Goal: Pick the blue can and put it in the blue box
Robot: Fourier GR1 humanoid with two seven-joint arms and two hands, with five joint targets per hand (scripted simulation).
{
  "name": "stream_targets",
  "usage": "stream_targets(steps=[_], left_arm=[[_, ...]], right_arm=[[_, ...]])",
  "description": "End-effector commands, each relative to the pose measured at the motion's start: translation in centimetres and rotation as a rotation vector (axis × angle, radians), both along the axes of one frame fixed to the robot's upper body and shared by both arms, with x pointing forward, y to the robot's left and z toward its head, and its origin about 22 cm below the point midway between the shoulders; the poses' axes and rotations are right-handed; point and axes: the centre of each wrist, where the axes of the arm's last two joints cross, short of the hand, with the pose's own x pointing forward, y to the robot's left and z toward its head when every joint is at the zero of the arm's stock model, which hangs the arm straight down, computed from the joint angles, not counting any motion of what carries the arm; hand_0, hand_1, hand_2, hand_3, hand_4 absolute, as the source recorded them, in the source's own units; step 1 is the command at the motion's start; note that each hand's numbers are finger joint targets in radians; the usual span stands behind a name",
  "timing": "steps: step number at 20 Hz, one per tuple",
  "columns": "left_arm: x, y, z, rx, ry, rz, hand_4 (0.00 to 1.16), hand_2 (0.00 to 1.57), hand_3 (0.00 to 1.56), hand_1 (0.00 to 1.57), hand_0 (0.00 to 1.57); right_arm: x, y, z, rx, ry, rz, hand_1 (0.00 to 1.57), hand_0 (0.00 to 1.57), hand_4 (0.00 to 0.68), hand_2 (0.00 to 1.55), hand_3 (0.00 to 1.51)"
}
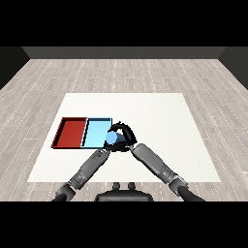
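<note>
The blue can [113, 139] shows its round light blue end toward me, at the right rim of the light blue tray [96, 131]. My right hand [124, 134] is curled round the can from the right and from behind. My left hand [107, 147] lies just below and left of the can, at the tray's near right corner; the can and the right hand cover most of it. Whether the can rests on the table or hangs above it does not show.
The red tray [71, 132] lies directly left of the light blue tray, the two touching side by side. Both sit left of centre on the white table [160, 121]. Both forearms meet at the can.
</note>
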Motion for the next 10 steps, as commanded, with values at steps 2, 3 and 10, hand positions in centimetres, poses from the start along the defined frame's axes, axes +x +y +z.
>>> stream_targets(steps=[2,3,10], left_arm=[[-0.5,-2.6,0.1,-0.092,-0.013,0.075,0.7,1.04,0.9,1.01,1.01],[0.9,-1.7,1.1,-0.119,-0.008,0.067,0.69,0.97,0.85,0.95,0.95],[-1.1,-2.7,-0.3,-0.113,0.01,0.044,0.67,0.88,0.74,0.83,0.83]], right_arm=[[-0.9,1.3,0.7,0.057,0.036,0.045,1.44,1.44,0.611,1.45,1.4],[-2.0,2.0,0.7,0.048,0.041,0.044,1.44,1.44,0.604,1.45,1.39],[0.6,-1.8,0.8,0.071,0.048,0.044,1.43,1.43,0.588,1.45,1.39]])
